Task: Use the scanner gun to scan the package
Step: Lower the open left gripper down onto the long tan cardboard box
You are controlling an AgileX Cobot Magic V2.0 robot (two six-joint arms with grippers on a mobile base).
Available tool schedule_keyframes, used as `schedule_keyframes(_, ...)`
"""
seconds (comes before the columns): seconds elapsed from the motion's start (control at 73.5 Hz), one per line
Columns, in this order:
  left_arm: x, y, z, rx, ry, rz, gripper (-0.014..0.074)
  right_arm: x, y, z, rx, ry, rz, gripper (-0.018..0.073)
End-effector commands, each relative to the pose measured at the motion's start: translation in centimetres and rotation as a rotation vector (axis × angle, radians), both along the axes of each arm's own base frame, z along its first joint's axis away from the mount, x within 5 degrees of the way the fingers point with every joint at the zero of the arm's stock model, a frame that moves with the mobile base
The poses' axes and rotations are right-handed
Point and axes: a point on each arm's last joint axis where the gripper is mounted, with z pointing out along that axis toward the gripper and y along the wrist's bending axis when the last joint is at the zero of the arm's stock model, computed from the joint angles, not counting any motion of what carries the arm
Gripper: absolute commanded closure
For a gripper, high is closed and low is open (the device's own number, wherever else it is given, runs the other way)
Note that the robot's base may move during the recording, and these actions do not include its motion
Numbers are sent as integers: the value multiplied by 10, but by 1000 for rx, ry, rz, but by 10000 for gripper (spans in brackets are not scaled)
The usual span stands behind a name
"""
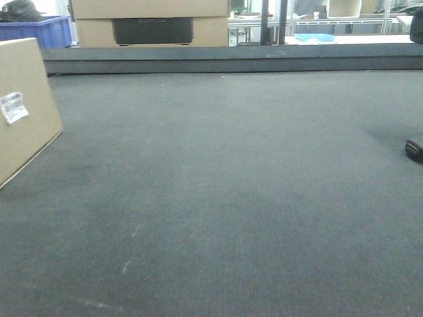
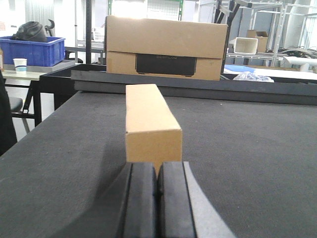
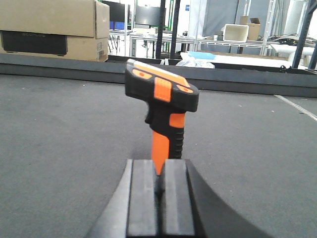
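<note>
- While the front cam takes in the wide dark-grey table w/ no arm in sight, each wrist cam shows a broad stretch of it past its own fingers.
- Big cardboard box w/ black panel stands behind the table's far rail. All 3 views catch it, and the left wrist view shows it fullest.
- Blue crate sits at the back left. The front and left wrist cams show a dark bag on top of it.
- Package is at the table's left edge, cropped in the front view. Its white label shows only there. The left wrist cam sees it end-on, lying lengthwise away from the lens, no label visible.
- Scanner gun is at the far right. The front cam gets just a dark sliver at the frame edge. The right wrist cam shows it upright w/ orange grip and black-orange head.
- Left gripper: pads pressed together, holding nothing, package end just ahead. Can't tell if touching.
- Right gripper: pads together, empty. The scanner's orange grip sits right behind the tips, contact unclear.
</note>
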Motion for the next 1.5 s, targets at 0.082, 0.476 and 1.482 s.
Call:
schedule_keyframes(0.082, -1, 0, 3, -2, -24, -3, 708, 0, 0, 2, -11, -21, -5, 727)
schedule_keyframes(0.476, -1, 0, 3, -2, -24, -3, 708, 0, 0, 2, -11, -21, -5, 727)
schedule_keyframes(1.482, -3, 1, 97, 0, 226, 13, 708, 0, 0, 2, -11, -21, -5, 727)
